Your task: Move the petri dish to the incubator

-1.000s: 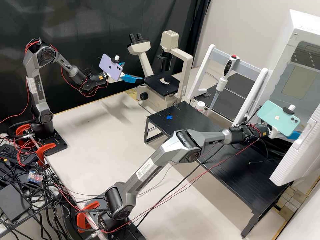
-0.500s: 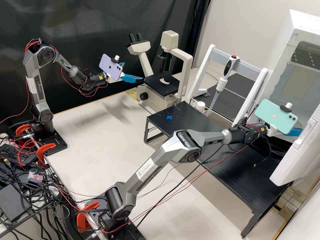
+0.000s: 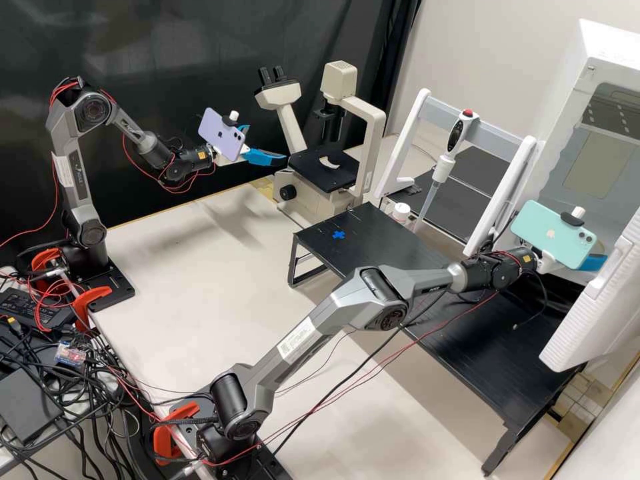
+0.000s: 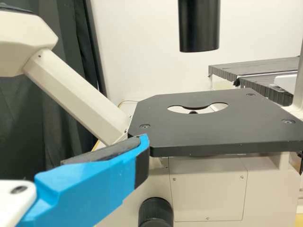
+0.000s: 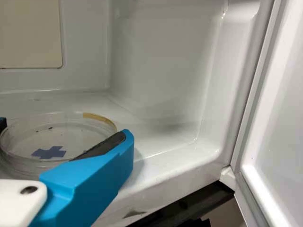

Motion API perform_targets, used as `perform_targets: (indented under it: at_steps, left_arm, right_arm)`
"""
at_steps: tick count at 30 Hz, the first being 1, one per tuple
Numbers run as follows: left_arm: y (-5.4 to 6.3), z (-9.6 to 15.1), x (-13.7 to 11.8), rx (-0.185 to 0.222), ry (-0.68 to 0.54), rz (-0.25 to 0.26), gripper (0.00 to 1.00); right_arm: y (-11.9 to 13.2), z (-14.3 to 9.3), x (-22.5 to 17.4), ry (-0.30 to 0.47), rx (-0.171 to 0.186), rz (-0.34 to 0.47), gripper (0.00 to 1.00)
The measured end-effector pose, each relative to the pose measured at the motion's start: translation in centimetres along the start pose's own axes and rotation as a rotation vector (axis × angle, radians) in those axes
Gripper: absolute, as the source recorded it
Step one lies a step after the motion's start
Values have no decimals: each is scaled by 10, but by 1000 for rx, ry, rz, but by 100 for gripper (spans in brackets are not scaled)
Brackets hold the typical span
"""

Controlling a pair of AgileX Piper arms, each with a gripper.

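Right wrist view put the petri dish [image 5: 71,138] inside the incubator [image 5: 158,61], near the open door [image 5: 279,142], grasped between the jaws of the right gripper [image 3: 595,262]. In the high view, the left gripper [image 3: 267,143] was near the microscope stage [image 3: 325,175], its jaws released and spread apart.
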Motion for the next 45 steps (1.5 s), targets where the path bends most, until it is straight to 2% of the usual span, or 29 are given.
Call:
perform_targets:
  at_steps: [9, 13, 16, 22, 24, 26, 27, 31, 35, 37, 39, 42, 45]
  left_arm:
    - [0, 0, 0, 0, 0, 0, 100]
    - [0, 0, 0, 0, 0, 0, 100]
    - [0, 0, 0, 0, 0, 0, 100]
    - [0, 0, 0, 0, 0, 0, 100]
    - [0, 0, 0, 0, 0, 0, 100]
    - [0, 0, 0, 0, 0, 0, 100]
    - [0, 0, 0, 0, 0, 0, 100]
    - [0, 0, 0, 0, 0, 0, 100]
    - [0, 0, 0, 0, 0, 0, 100]
    - [0, 0, 0, 0, 0, 0, 100]
    - [0, 0, 0, 0, 0, 0, 100]
    - [0, 0, 0, 0, 0, 0, 100]
    - [0, 0, 0, 0, 0, 0, 100]
  right_arm:
    - [-7, 6, -7, 17, -19, -1, 100]
    - [-1, 5, -24, 45, -21, 18, 100]
    - [6, 7, -44, 52, -40, 31, 100]
    - [21, 13, -102, 51, -38, 122, 100]
    - [30, 13, -127, 68, -18, 171, 100]
    - [37, 11, -151, 95, -18, 216, 100]
    - [42, 8, -170, 133, -13, 261, 100]
    - [44, 0, -218, 217, 4, 338, 100]
    - [31, -11, -271, 305, 6, 378, 100]
    - [22, -16, -288, 328, 13, 367, 100]
    - [5, -27, -313, 368, 20, 328, 100]
    - [-25, -35, -347, 404, 12, 243, 100]
    - [-50, -45, -378, 463, 30, 167, 100]
